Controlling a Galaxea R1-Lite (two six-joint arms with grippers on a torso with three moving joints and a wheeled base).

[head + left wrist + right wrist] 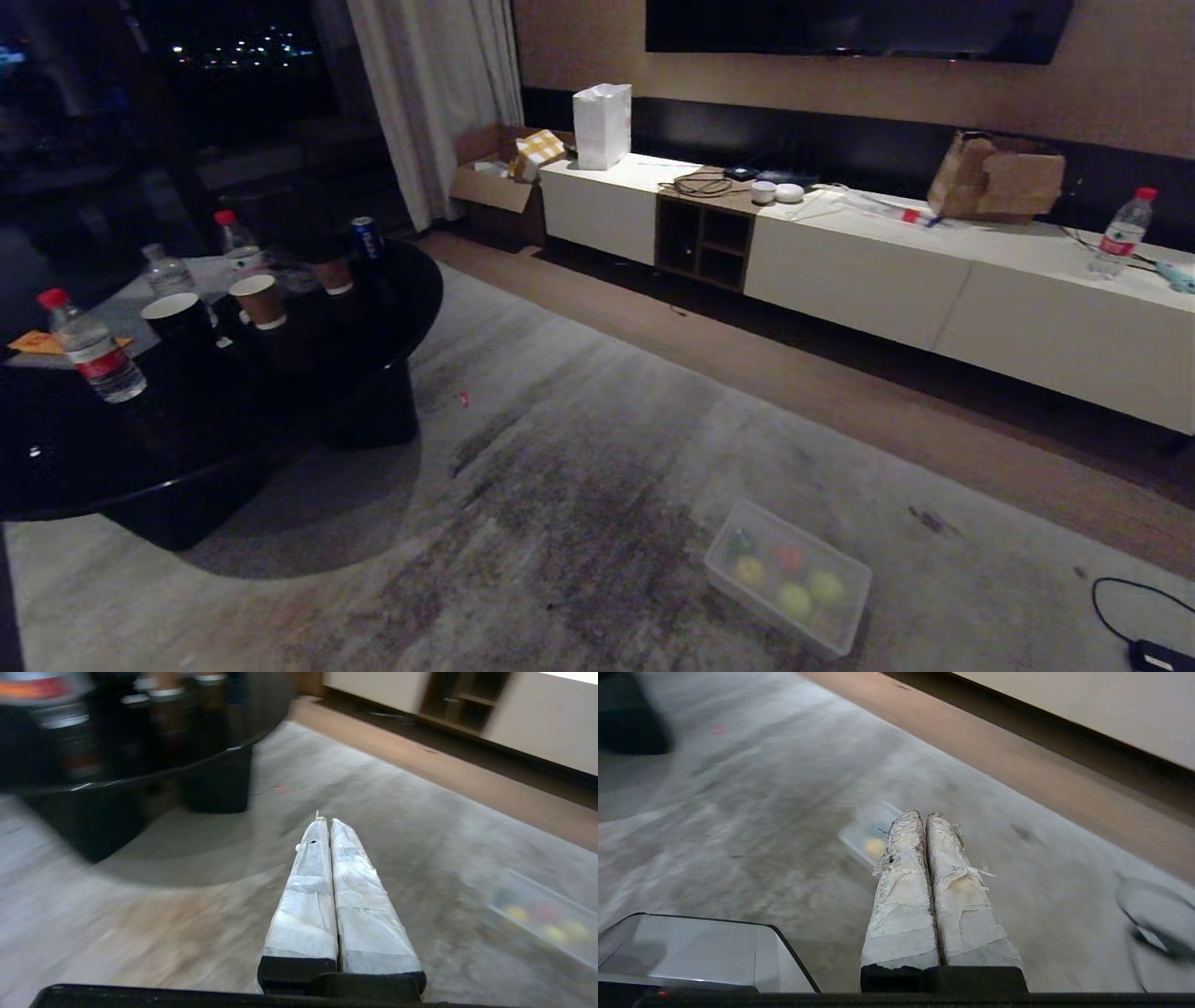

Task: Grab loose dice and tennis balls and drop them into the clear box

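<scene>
The left end effector [325,823] and the right end effector [920,817] are both pressed shut with nothing in them, and the see-through plastic clear box [845,611] on the fuzzy grey rug [579,485] already holds round tennis balls [810,594] and dice [790,557], so I think the job looks nearly done and next comes a look around for strays.

text: none legible | labels: red bottle label [101,362], blue can [367,237], lettering too small to read
</scene>
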